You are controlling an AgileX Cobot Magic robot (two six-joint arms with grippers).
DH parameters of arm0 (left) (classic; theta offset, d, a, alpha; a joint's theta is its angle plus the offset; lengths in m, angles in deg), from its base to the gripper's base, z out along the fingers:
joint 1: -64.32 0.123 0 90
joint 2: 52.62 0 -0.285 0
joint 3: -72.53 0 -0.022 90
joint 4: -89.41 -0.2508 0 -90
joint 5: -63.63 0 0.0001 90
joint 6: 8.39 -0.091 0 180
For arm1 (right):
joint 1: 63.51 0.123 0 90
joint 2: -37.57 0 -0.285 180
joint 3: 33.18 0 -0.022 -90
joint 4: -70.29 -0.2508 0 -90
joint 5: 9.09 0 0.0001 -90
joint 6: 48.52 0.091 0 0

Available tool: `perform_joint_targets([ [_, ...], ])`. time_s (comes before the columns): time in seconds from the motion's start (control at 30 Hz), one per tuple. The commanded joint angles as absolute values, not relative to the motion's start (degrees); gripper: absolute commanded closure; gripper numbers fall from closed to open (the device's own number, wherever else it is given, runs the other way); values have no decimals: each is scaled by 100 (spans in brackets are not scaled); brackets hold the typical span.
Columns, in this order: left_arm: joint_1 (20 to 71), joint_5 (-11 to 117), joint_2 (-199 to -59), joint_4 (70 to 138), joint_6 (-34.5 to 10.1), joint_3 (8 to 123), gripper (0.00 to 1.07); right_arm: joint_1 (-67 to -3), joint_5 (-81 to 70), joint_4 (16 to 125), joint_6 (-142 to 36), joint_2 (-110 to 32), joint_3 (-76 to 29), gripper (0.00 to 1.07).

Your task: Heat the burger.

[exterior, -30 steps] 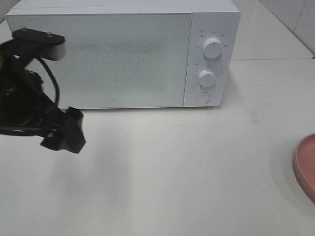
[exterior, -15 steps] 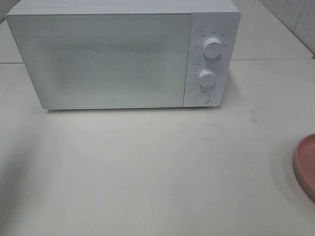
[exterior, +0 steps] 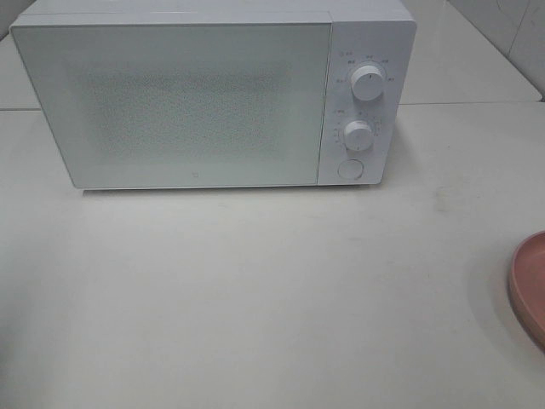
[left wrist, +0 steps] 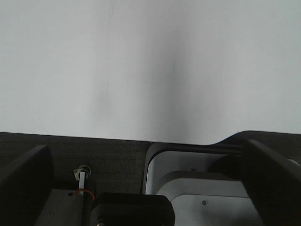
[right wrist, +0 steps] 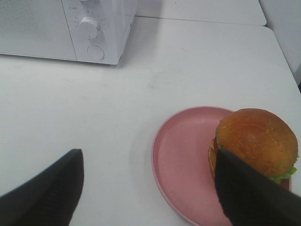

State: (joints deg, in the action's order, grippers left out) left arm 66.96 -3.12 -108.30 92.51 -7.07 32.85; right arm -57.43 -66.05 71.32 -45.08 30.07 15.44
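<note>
The burger [right wrist: 256, 141], with a glossy brown bun and green lettuce, sits on a pink plate [right wrist: 181, 155] in the right wrist view. My right gripper [right wrist: 148, 153] hovers open over the table just short of the plate, with nothing between its fingers. One dark finger [right wrist: 249, 193] covers the burger's near edge. In the high view only the plate's rim [exterior: 530, 285] shows at the right edge; the burger and both arms are out of that view. My left gripper [left wrist: 145, 145] stands wide open over bare white table, holding nothing.
A white microwave [exterior: 213, 94] stands at the back of the table with its door closed and two knobs [exterior: 366, 83] and a round button on its right panel. It also shows in the right wrist view as the microwave [right wrist: 66, 28]. The table edge lies near the left gripper.
The left arm, seen at the left of the high view a second ago, has withdrawn out of that view. The microwave and plate have not moved.
</note>
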Motion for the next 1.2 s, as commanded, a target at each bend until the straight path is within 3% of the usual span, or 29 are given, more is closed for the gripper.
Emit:
perform_joint_targets([
  [0.03, 6696, 20, -9902, 9274, -759, 2786, 6, -5778, -6605, 7144, -4526, 3162, 1556, 32],
  [0.6, 6696, 221, -6968, 9222, -765, 2494, 6, -5778, -6605, 7144, -4526, 3162, 1556, 32],
  [0.93, 6696, 226, -5908, 9285, -747, 2494, 6, -5778, -6605, 7144, -4526, 3162, 1556, 32],
  [1.2, 6564, 226, -5868, 9296, -753, 2494, 6, -5778, -6605, 7144, -4526, 3134, 1556, 32],
])
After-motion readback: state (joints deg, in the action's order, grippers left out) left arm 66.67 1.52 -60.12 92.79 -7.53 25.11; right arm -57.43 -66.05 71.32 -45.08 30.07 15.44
